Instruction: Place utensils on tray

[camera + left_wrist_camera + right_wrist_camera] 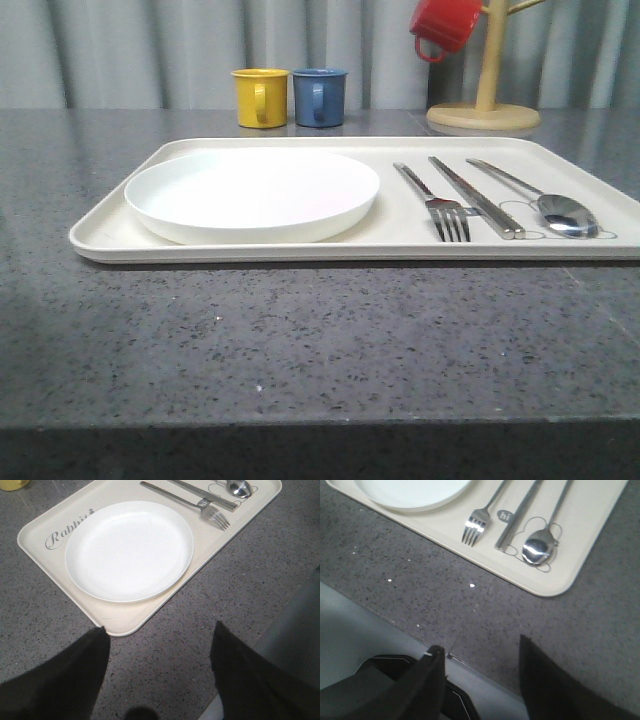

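On the dark speckled desk (pixel 320 340) sits the cream tray (pixel 110 230). At the tray's left end is a round white plate (pixel 252 192). Going right, the fork (pixel 440 205) lies next, then the chopsticks (pixel 476 196), then the spoon (pixel 552 205) near the tray's right end. All three lie side by side, close but not touching, with their handles pointing to the far edge of the desk. It looks like the job is done.

At the far edge stand a yellow cup (pixel 260 97) and a blue cup (pixel 320 97). Further right a red cup (pixel 445 25) hangs on a wooden cup stand (pixel 487 100).

What could go wrong? The tray's front corners sit near both claws. I think a careless arm move could bump the tray and make the utensils slide together or roll off.

The left claw (pixel 157 680) hangs partly open above the desk by the tray's near left corner, holding nothing. The right claw (pixel 480 680) is also partly open and holds nothing, near the front edge of the desk.
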{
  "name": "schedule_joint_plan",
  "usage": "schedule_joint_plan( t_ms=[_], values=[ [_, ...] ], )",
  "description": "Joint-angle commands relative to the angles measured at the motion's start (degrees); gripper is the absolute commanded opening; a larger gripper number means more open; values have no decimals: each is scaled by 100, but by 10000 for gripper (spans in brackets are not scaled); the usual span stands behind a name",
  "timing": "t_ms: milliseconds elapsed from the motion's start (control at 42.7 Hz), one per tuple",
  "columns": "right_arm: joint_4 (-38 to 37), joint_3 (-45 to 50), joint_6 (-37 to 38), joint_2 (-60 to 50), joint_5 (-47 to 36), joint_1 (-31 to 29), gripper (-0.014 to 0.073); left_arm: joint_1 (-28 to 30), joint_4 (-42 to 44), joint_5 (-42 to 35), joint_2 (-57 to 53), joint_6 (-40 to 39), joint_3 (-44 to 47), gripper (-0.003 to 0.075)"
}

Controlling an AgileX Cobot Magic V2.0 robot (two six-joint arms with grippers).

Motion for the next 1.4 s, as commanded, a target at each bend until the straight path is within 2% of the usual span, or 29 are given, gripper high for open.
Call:
schedule_joint_plan(
  t_ms=[0,187,562,632,702,772,936,1100,1381],
  values=[
    [-233,-73,270,-390,-168,-11,378,-47,-53,-378,-14,-81,-151,438],
    [-227,-73,270,-855,-157,-11,378,-47,-53,-378,-14,-81,-151,438],
    [-193,-73,323,-899,-184,-11,374,-47,-53,-503,-14,-81,-151,438],
    [-193,-73,323,-899,-179,-11,332,-47,-53,-503,-14,-81,-151,438],
    [-193,-73,323,-899,-179,-11,248,-47,-90,-503,-14,-81,-151,433],
    [-193,-73,323,-899,-179,-11,148,-47,-164,-503,-14,-81,-151,385],
    [-193,-73,323,-899,-179,-11,-43,-47,-174,-503,-14,-81,-151,164],
    [-193,-73,323,-899,-184,-11,-115,-47,-174,-503,-14,-81,-151,-19],
    [-187,-73,323,-899,-431,-11,-113,-47,-174,-515,-14,-81,-151,-20]
  ],
)
